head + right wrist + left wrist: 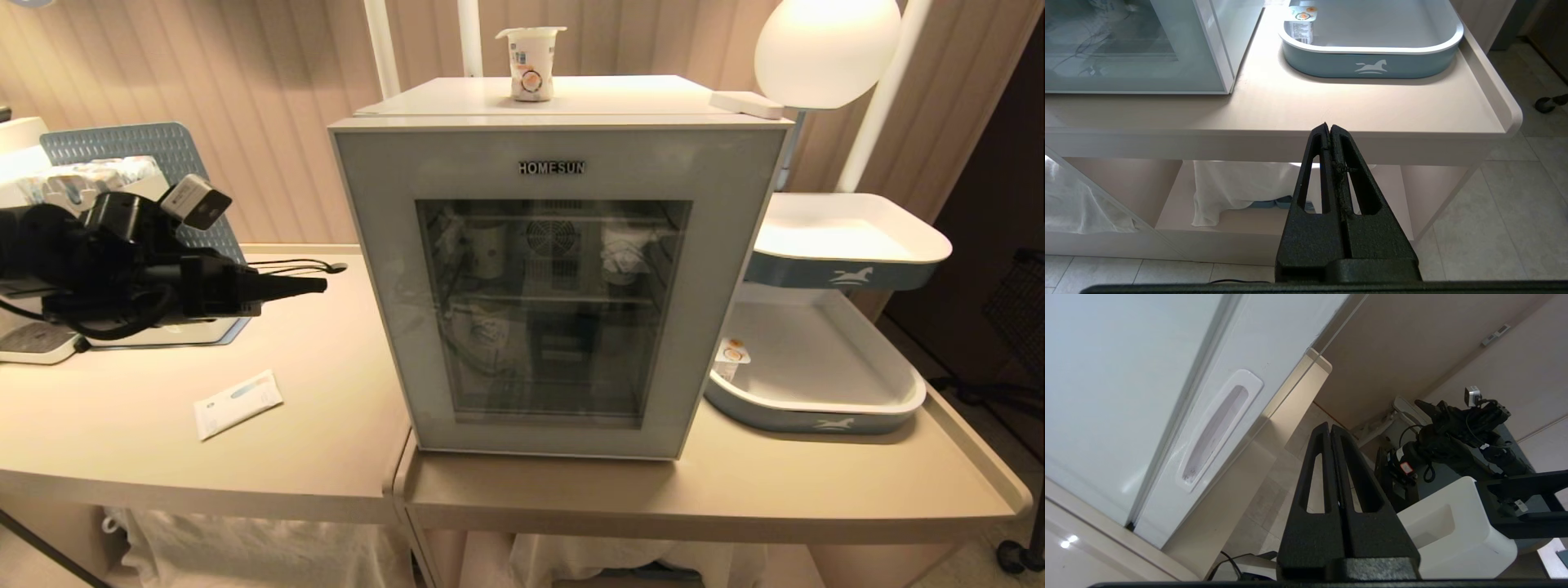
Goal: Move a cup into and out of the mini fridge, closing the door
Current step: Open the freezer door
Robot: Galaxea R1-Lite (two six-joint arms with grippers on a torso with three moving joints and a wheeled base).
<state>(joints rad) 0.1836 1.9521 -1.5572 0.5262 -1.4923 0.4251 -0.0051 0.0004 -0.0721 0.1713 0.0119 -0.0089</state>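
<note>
Cup [531, 64] sits atop the fridge [563, 278], door [555, 294] closed; my left pincer [314, 285], pressed together and empty, beside fridge's handle side for opening.

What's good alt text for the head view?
A white HOMESUN mini fridge stands on a beige table, its door shut, a yogurt cup on top. The left claw, shut and empty, points at the fridge's side.
</note>
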